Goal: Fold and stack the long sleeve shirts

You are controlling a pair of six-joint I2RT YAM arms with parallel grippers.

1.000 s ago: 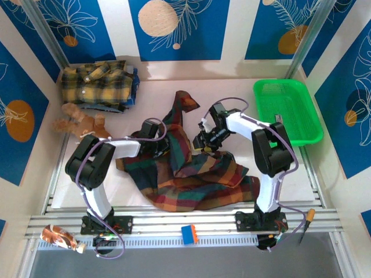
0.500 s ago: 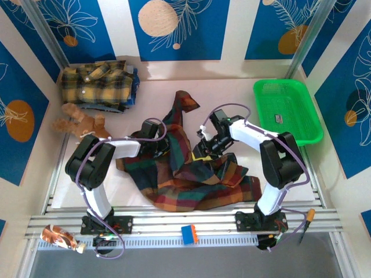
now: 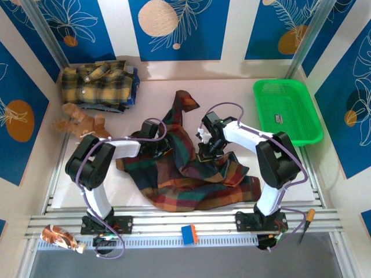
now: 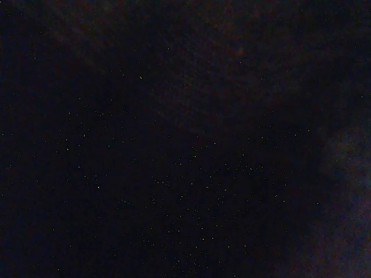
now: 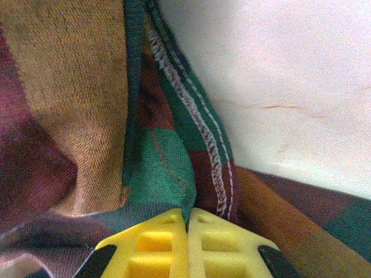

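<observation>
Pale table (image 3: 232, 95) in a booth with blue-and-white leaf-print walls (image 3: 174, 29); dark plaid shirt (image 3: 194, 176) (green, navy, red, orange) lies crumpled mid-table toward the near edge, unfolded; one part runs up as a ridge toward the far side, the bulk is spread low between the two arms; right gripper (image 3: 206, 152) is down on the shirt's right-centre folds; right wrist view has its yellow pads (image 5: 174, 249) pressed together with a stitched hem (image 5: 217, 168) of that shirt pinched in the seam between them, bare table just beyond the cloth; so right is clamped on the dark plaid shirt; left gripper (image 3: 157, 145) is pushed into the shirt's left side, cloth bunched around it; left wrist view is near black, so can't tell if its jaws are apart or together, or if it holds anything; yellow and black shirt (image 3: 95, 86) sits at the far-left corner of the table, roughly folded, collar showing, on top of a blue item (image 3: 134, 92); well apart from the dark plaid shirt; brown teddy bear (image 3: 81, 123) lies just in front of it by the left edge; green basket (image 3: 272, 101) at the far right, apart from both shirts; blue-and-orange block (image 3: 189, 233) on the rail (image 3: 174, 223) at the near edge, between the arm bases.
</observation>
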